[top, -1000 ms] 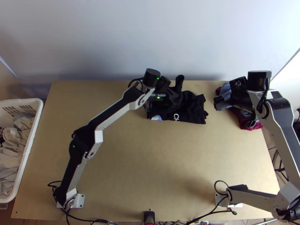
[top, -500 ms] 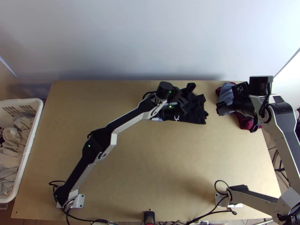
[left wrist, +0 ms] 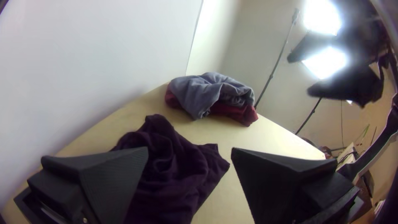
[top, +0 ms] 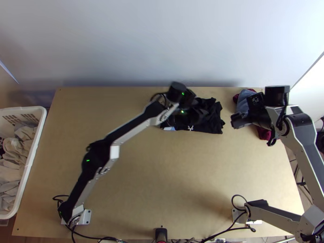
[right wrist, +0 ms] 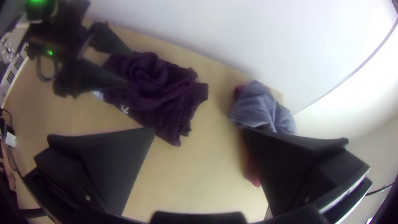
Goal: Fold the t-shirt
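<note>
In the top view, we find the left claw (top: 200, 113) at the shirt (top: 212, 122), which lies dark and bunched under and around it, near the table's (top: 162, 182) far edge. This claw is open, fingers wide apart, nothing pinched between them. The right claw (top: 235, 122) is open too and empty; it stands to the right of the shirt, by a blue-grey cloth (top: 244, 101) heaped with a maroon cloth (top: 264, 134).

The far edge runs just beyond the left claw, and the wall (top: 162, 44) rises behind it. From the same claw back toward the near edge, we see a broad stretch of wood between the two arms' bases. A narrower strip of wood parts the shirt from the cloths. Well to the left of the left claw, a white basket (top: 29, 162) holding pale cloths stands by the table's left edge.

The left arm hides the shirt's left part from above. Near the left claw, a pale blue patch (top: 169, 128) shows at the shirt's near edge; we cannot tell whether it belongs to the shirt, nor whether the fingertips touch the fabric. The right arm covers part of the two cloths, and the basket is cut off at the top view's border.
</note>
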Robot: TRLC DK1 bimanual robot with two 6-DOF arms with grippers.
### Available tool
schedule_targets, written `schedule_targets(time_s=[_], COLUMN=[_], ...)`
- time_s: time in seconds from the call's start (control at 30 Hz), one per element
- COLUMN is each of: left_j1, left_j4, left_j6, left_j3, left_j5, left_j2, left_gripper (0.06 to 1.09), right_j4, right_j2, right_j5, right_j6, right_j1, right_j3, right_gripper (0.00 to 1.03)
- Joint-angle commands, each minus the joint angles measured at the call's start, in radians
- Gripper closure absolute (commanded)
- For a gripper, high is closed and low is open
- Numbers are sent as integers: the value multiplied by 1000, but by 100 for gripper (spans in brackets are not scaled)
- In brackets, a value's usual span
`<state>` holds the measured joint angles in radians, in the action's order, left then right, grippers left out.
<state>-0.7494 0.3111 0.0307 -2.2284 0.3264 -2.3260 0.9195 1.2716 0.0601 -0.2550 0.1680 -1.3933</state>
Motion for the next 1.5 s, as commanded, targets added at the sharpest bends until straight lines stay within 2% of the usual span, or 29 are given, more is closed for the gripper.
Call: schedule_targets(time_s=[0.0,0.13,0.3,0.6,0.8,0.93,1.1,1.47], left_j1=[71,156,251,363,367,364,367,361], left_j4=[263,431,451,457,457,465,470,465], left_j6=[-32,-75,-121,-192,-198,-218,-239,-252], left_j3=[33,78,269,518,590,592,596,593], left_j5=[-3,-3,-12,-105,-112,-113,-116,-116], left_j2=[240,395,593,771,798,798,786,766], left_gripper=[10,10,10,10,10,10,10,10], right_j4=[-57,-139,-240,-248,-196,-166,-168,-272], right_j2=[35,167,379,710,876,864,741,482], right_j5=[-2,-9,-51,-85,-103,-103,-129,-141], right_j6=[-9,-6,-3,20,8,14,30,69], right_j1=[54,130,203,323,331,269,157,41], right_j3=[40,-29,-171,-446,-541,-501,-366,31], right_gripper=[4,4,4,4,4,4,4,4])
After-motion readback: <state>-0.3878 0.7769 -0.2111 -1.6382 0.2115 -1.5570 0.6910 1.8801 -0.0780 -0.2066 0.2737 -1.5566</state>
